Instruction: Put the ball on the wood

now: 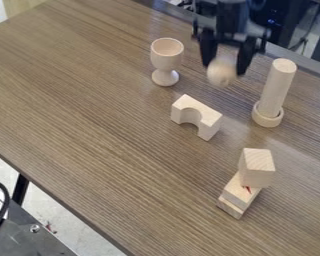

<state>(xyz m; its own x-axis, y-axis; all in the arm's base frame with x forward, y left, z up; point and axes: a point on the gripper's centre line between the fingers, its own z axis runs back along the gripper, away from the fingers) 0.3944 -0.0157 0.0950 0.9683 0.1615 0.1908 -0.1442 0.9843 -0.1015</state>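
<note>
The black pincer [224,68] hangs over the far part of the counter [102,115], grasping the pale, round ball [221,72]. The ball sits at the fingertips, between the two fingers, with its lower part reaching below them; both pincer and ball look blurred.

Near the pincer, to its left as the camera sees it, a wooden goblet [167,54] stands upright on its foot, its open cup facing up. To the other side, a tall wooden cylinder [279,86] stands upright, with a low round wooden collar [267,118] around its bottom end.

Toward the camera from the pincer, a wooden arch block [198,113] rests on the counter, its rounded notch facing the near left. Farthest from the pincer, beyond the arch block and toward the near right, a wooden cube [257,168] sits on top of flat wooden blocks [237,192]. A small red mark [247,189] shows just below the cube.
</note>
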